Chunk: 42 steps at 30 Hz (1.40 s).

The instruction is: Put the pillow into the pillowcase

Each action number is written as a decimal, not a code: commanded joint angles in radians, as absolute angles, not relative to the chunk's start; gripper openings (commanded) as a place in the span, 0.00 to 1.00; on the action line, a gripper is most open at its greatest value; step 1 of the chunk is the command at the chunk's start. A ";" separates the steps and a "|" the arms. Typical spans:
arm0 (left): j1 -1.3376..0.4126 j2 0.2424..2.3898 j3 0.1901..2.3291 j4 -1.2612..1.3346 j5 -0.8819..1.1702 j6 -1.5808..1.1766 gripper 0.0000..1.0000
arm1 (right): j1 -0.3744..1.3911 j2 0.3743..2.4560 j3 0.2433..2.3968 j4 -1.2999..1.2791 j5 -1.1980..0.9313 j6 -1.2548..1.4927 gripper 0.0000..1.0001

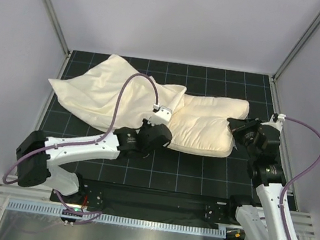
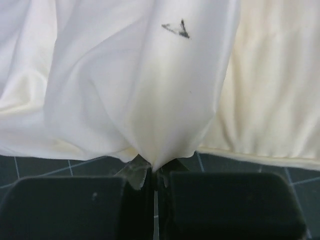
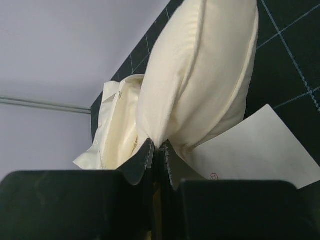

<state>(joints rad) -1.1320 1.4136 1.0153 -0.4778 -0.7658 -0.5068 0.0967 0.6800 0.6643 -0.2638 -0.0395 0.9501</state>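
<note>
The pillowcase [image 1: 107,92], thin wrinkled cream cloth, lies at the left of the mat. Its right end overlaps the left end of the puffy pillow [image 1: 206,129], which lies to the right. My left gripper [image 1: 163,120] is shut on a pinch of the pillowcase's near edge [image 2: 150,100], with the pillow [image 2: 272,85] just right of it. My right gripper [image 1: 235,132] is shut on the pillow's right end [image 3: 200,70]. The pillow's white tag [image 3: 252,150] hangs beside the jaws. The pillowcase [image 3: 117,125] shows behind the pillow. The brown logo is out of view.
The black gridded mat [image 1: 200,173] covers the table. Metal frame posts [image 1: 50,9] stand at the back left and back right [image 1: 302,44], against pale walls. A purple cable [image 1: 130,86] arcs over the pillowcase.
</note>
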 commanded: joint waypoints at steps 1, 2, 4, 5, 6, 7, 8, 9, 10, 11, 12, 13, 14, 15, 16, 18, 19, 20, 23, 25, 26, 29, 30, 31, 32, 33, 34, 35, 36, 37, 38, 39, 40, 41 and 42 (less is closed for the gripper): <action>-1.134 1.324 1.187 -0.560 -0.655 -0.446 0.00 | 0.101 0.658 0.703 -0.230 -0.110 0.934 0.04; -1.134 1.316 1.254 -0.593 -0.640 -0.446 0.00 | 0.101 0.655 0.696 -0.257 -0.126 0.931 0.04; -1.134 1.310 1.327 -0.665 -0.579 -0.448 0.00 | 0.101 0.641 0.698 -0.308 -0.152 0.931 0.04; -1.135 1.310 1.397 -0.687 -0.560 -0.448 0.00 | 0.100 0.637 0.699 -0.331 -0.150 0.933 0.04; -1.134 1.313 1.432 -0.728 -0.543 -0.449 0.00 | 0.100 0.626 0.706 -0.359 -0.146 0.933 0.04; -1.134 1.324 1.510 -0.745 -0.504 -0.445 0.00 | 0.100 0.621 0.716 -0.409 -0.144 0.930 0.04; -1.134 1.331 1.547 -0.761 -0.479 -0.439 0.00 | 0.100 0.614 0.721 -0.431 -0.143 0.928 0.04; -1.134 1.341 1.586 -0.778 -0.462 -0.430 0.00 | 0.100 0.611 0.727 -0.451 -0.143 0.928 0.04; -1.134 1.353 1.630 -0.805 -0.434 -0.411 0.00 | 0.101 0.611 0.750 -0.501 -0.138 0.928 0.04; -1.132 1.383 1.723 -0.834 -0.428 -0.400 0.00 | 0.100 0.612 0.768 -0.532 -0.132 0.930 0.04; -1.132 1.405 1.786 -0.863 -0.425 -0.396 0.00 | 0.101 0.620 0.790 -0.592 -0.132 0.927 0.06; -1.131 1.425 1.845 -0.935 -0.422 -0.384 0.00 | 0.101 0.626 0.843 -0.626 -0.129 0.922 0.07; -1.129 1.472 1.979 -0.975 -0.419 -0.379 0.00 | 0.101 0.633 0.871 -0.656 -0.133 0.917 0.08; -1.123 1.500 2.044 -1.012 -0.414 -0.379 0.00 | 0.101 0.646 0.923 -0.704 -0.144 0.898 0.13; -1.105 1.528 2.109 -1.097 -0.405 -0.376 0.00 | 0.101 0.670 0.945 -0.722 -0.172 0.887 0.15; -1.068 1.623 2.300 -1.175 -0.333 -0.379 0.00 | 0.101 0.709 0.978 -0.770 -0.198 0.859 0.17; -1.015 1.652 2.340 -1.195 -0.298 -0.385 0.00 | 0.100 0.747 0.974 -0.776 -0.209 0.850 0.17; -0.985 1.672 2.356 -1.198 -0.205 -0.388 0.00 | 0.100 0.764 0.963 -0.776 -0.213 0.844 0.17; -0.858 1.718 2.268 -1.110 -0.059 -0.406 0.00 | 0.101 0.831 0.885 -0.739 -0.254 0.836 0.17; -0.821 1.768 2.182 -1.060 -0.032 -0.402 0.00 | 0.101 0.856 0.821 -0.712 -0.252 0.856 0.17; -0.789 1.790 2.162 -1.034 -0.026 -0.405 0.00 | 0.100 0.870 0.798 -0.697 -0.235 0.865 0.20; -0.755 1.887 2.140 -0.984 0.031 -0.394 0.00 | 0.100 0.882 0.695 -0.600 -0.204 0.865 0.31; -0.750 1.910 2.149 -0.974 0.026 -0.388 0.00 | 0.100 0.885 0.686 -0.586 -0.189 0.867 0.37; -0.749 1.958 2.178 -0.966 0.025 -0.381 0.00 | 0.100 0.888 0.678 -0.566 -0.180 0.838 0.51; -0.744 1.982 2.193 -0.956 0.025 -0.371 0.00 | 0.101 0.894 0.675 -0.537 -0.161 0.819 0.81; -0.742 2.008 2.219 -0.947 0.022 -0.359 0.00 | 0.101 0.902 0.690 -0.537 -0.140 0.795 0.93; -0.741 2.047 2.267 -0.943 0.008 -0.350 0.00 | 0.098 0.911 0.707 -0.549 -0.106 0.766 0.99; -0.738 2.069 2.292 -0.940 0.008 -0.344 0.00 | 0.094 0.922 0.751 -0.581 -0.079 0.715 1.00; -0.733 2.085 2.313 -0.936 0.009 -0.335 0.00 | 0.089 0.952 0.776 -0.601 -0.030 0.691 1.00; -0.729 2.112 2.344 -0.933 0.009 -0.328 0.00 | 0.069 0.968 0.804 -0.626 -0.005 0.678 1.00; -0.724 2.120 2.352 -0.925 0.009 -0.324 0.00 | 0.060 0.992 0.852 -0.668 0.029 0.652 1.00; -0.718 2.128 2.353 -0.896 0.009 -0.321 0.00 | 0.051 0.997 0.865 -0.669 0.031 0.640 1.00; -0.713 2.135 2.352 -0.879 0.011 -0.319 0.00 | 0.042 0.997 0.873 -0.666 0.044 0.632 1.00; -0.709 2.147 2.349 -0.862 0.009 -0.315 0.00 | 0.037 0.989 0.882 -0.657 0.067 0.632 1.00; -0.701 2.155 2.347 -0.848 0.008 -0.310 0.00 | 0.035 0.965 0.881 -0.644 0.115 0.638 1.00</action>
<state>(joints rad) -0.7162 2.1239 2.3199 -0.9451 -0.0357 -0.3359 0.0479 1.0027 0.8280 -0.6571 -0.0067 0.6975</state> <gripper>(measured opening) 0.016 0.995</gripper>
